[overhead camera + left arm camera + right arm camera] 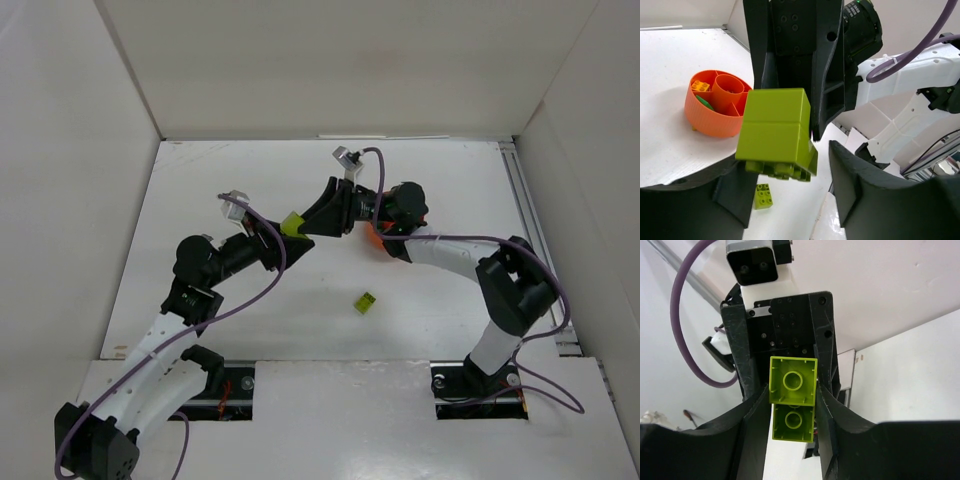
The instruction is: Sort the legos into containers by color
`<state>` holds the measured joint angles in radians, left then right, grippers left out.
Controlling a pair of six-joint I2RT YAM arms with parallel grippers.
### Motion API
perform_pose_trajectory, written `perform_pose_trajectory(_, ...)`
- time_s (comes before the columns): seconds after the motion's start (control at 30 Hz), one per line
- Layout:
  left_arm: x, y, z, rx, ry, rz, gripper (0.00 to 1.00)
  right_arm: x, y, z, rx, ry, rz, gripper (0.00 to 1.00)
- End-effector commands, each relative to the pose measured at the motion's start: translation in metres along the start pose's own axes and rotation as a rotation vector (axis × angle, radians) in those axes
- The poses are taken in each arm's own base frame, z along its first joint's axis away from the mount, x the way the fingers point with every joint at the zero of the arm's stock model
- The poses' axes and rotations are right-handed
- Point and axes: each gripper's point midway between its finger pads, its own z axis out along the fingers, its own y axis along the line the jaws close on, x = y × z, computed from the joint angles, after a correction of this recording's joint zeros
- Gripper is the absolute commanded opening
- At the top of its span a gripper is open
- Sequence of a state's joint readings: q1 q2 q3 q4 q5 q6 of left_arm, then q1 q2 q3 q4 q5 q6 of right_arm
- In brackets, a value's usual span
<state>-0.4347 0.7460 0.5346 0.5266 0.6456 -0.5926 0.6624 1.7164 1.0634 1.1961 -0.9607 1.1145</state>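
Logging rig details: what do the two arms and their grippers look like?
Left arm and right arm: white shells, black joints, purple cables. Left gripper and right gripper: black, angular fingers.

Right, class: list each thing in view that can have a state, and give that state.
Right claw: shut on the joined lime plastic bricks.
Those bricks: held in the air.
Left claw: open, fingers either side of those bricks.
Round orange plastic dish: upright, yellow brick and green brick inside.
Small lime plastic brick: loose on the white table.
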Motion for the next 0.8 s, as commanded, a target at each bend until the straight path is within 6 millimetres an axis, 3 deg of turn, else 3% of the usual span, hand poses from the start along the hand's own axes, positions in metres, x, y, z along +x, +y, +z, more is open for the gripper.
perform_pose_trajectory(0.0,-0.011,-0.013,-0.001,0.047,-0.036,0.033,0.50,-0.028,0.012,-0.002,0.019,-0.054,-0.125,0.00)
perform_pose_trajectory(0.07,-0.010,-0.010,-0.001,0.032,-0.037,0.026,0.49,-0.032,0.016,-0.002,0.030,-0.062,-0.145,0.00)
perform_pose_trajectory(0.13,-0.010,-0.010,-0.001,0.032,-0.037,0.026,0.37,-0.031,0.014,-0.003,0.036,-0.059,-0.154,0.00)
perform_pose_trajectory(0.33,-0.013,-0.014,-0.001,0.046,-0.035,0.032,0.34,-0.032,0.012,-0.005,0.039,-0.056,-0.157,0.00)
perform_pose_trajectory(0.53,-0.020,-0.012,-0.002,0.020,-0.070,0.027,0.12,-0.030,0.011,-0.006,0.039,-0.056,-0.167,0.00)
perform_pose_trajectory(0.63,-0.028,-0.019,-0.006,0.023,-0.106,0.036,0.07,-0.036,0.009,-0.018,0.066,-0.072,-0.184,0.00)
perform_pose_trajectory(0.77,-0.025,-0.003,-0.010,-0.065,-0.118,0.004,0.00,-0.052,0.004,-0.039,0.133,-0.095,-0.234,0.00)
